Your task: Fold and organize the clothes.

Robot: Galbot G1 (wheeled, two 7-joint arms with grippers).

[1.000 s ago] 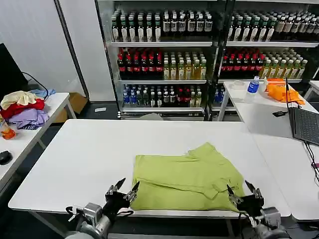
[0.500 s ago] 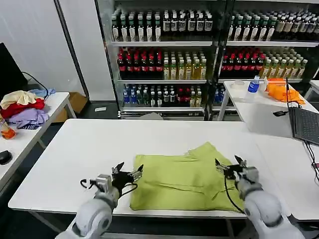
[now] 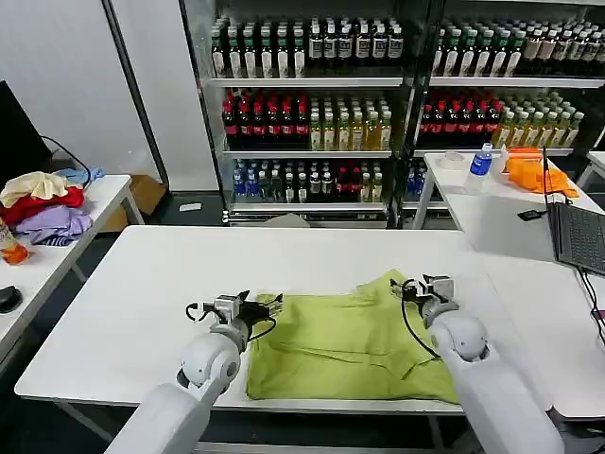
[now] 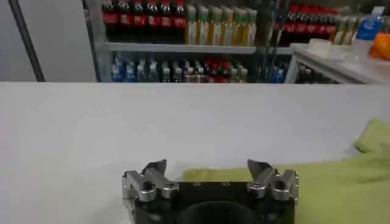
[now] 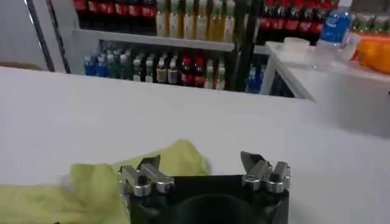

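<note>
One lime-green T-shirt point(image 3: 352, 345) lies partly folded, plain side up, in the lower middle of the head view on the white table point(image 3: 142, 303); no print or writing on it can be read. The left gripper point(image 3: 267, 305) hangs at its upper-left corner, jaws spread wide and holding nothing. The right gripper point(image 3: 413, 287) sits over the upper-right sleeve, equally wide open and empty.
</note>
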